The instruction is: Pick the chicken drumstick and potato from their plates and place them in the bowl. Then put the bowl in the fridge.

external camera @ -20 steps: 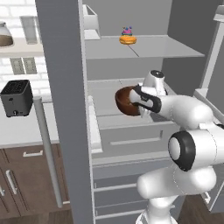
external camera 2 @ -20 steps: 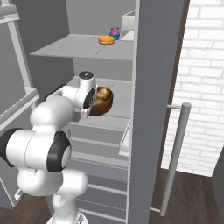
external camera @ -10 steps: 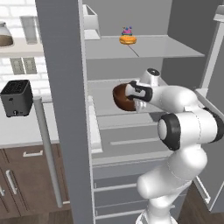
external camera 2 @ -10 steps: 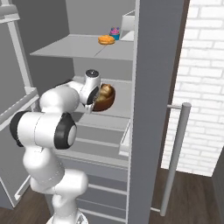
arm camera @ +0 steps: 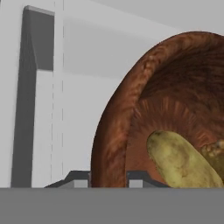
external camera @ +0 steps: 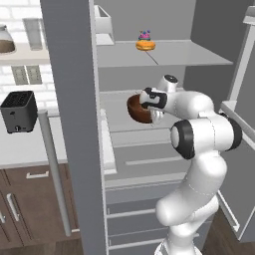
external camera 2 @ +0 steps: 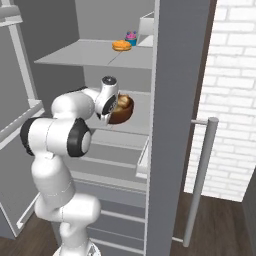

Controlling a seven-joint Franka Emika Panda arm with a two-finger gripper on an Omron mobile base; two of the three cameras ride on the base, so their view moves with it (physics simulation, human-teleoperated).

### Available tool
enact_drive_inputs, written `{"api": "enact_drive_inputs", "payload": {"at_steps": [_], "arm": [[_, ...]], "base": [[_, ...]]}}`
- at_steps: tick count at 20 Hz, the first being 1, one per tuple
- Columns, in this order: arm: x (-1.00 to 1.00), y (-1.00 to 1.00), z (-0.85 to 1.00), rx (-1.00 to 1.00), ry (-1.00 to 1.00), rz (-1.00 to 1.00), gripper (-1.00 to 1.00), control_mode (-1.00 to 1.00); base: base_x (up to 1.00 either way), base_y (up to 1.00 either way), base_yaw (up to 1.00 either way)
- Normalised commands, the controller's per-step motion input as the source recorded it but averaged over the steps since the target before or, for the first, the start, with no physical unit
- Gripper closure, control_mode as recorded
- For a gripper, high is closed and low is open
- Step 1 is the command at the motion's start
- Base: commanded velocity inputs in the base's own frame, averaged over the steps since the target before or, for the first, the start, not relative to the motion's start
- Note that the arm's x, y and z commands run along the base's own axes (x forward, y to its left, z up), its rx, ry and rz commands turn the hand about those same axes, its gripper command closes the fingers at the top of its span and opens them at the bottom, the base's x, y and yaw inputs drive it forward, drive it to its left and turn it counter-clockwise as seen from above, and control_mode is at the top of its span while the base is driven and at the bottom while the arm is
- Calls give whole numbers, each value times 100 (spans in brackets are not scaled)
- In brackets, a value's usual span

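The reddish-brown wooden bowl point(external camera: 136, 109) hangs tilted inside the open fridge point(external camera: 169, 54), just above its middle shelf. My gripper point(external camera: 151, 106) is shut on the bowl's rim. In the hand view the rim point(arm camera: 108, 131) stands between the two fingertips point(arm camera: 79, 178), and my gripper point(arm camera: 109, 179) pinches it. The tan-yellow potato point(arm camera: 179, 162) lies inside the bowl, with the golden drumstick point(arm camera: 216, 152) at its right edge. From the right base view the bowl point(external camera 2: 123, 108) shows beside my gripper point(external camera 2: 114, 111). The plates are out of view.
An orange ring-shaped item point(external camera: 145, 45) and a small colourful one stand on the upper shelf point(external camera 2: 90, 56). The open left door point(external camera: 74, 124) with its bar handle point(external camera: 52, 169) flanks the arm. A black toaster point(external camera: 19, 112) sits on the counter. Drawers lie below the shelves.
The arm has stretched deeper into the fridge, carrying the bowl a little further in over the middle shelf. The grip on the rim is unchanged.
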Motion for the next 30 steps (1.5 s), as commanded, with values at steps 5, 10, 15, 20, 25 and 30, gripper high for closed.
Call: {"api": "enact_drive_inputs", "payload": {"at_steps": [5, 10, 15, 20, 25, 30], "arm": [[48, 0, 0, 0, 0, 0, 100, -100], [19, 0, -3, 0, 0, 0, 100, -100], [0, 2, -10, 0, 0, 0, -100, -100], [-29, 2, 0, 0, -6, 0, -100, -100], [-93, 0, 12, 0, -18, 0, -100, -100], [-96, 0, 31, 0, -15, 0, -100, -100]], "base": [[0, 0, 0], [0, 0, 0], [0, 0, 0], [0, 0, 0], [0, 0, 0], [0, 0, 0]]}}
